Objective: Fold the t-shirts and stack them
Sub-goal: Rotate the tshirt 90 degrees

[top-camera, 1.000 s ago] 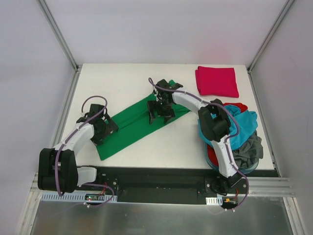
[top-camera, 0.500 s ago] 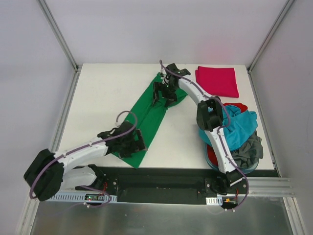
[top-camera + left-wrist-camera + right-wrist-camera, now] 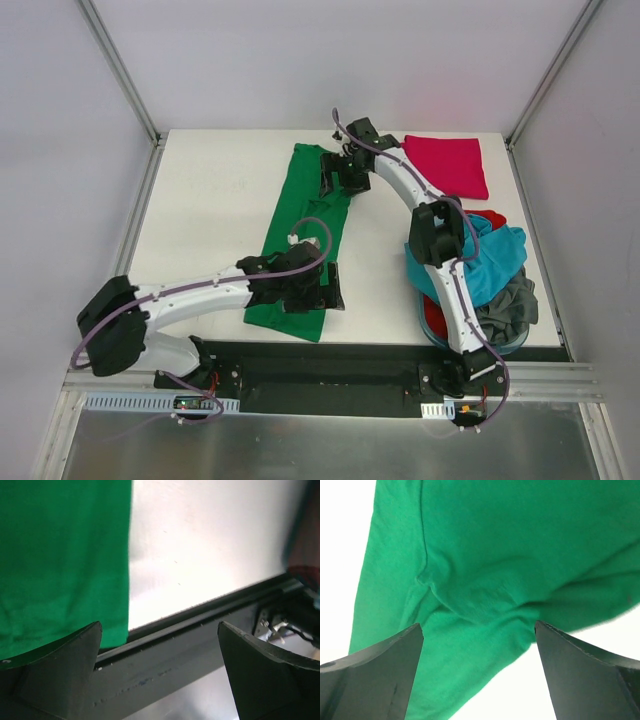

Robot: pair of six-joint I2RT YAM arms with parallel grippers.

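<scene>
Green t-shirt (image 3: 305, 215): folded into a long narrow strip, flat on the white table (image 3: 210, 200), running from close to the far edge to the near edge.
Left gripper (image 3: 325, 288): over the strip's near end, at its right border; fingers spread wide, nothing between them.
Right gripper (image 3: 338, 172): over the strip's far end; fingers spread wide above wrinkled cloth, gripping nothing.
Crimson-pink t-shirt (image 3: 445, 167): folded, at the far right corner, near the right wrist, apart from the strip.
Blue tub (image 3: 510, 343): at the near right, heaped with a teal t-shirt (image 3: 495, 255), a red t-shirt (image 3: 487, 217) and a dark grey t-shirt (image 3: 508, 308); the right arm crosses its left side.
Edges: the strip's near hem reaches the table's near edge, beside the black base rail (image 3: 340, 362).
Open room: bare table left of the strip, and between strip and tub.
</scene>
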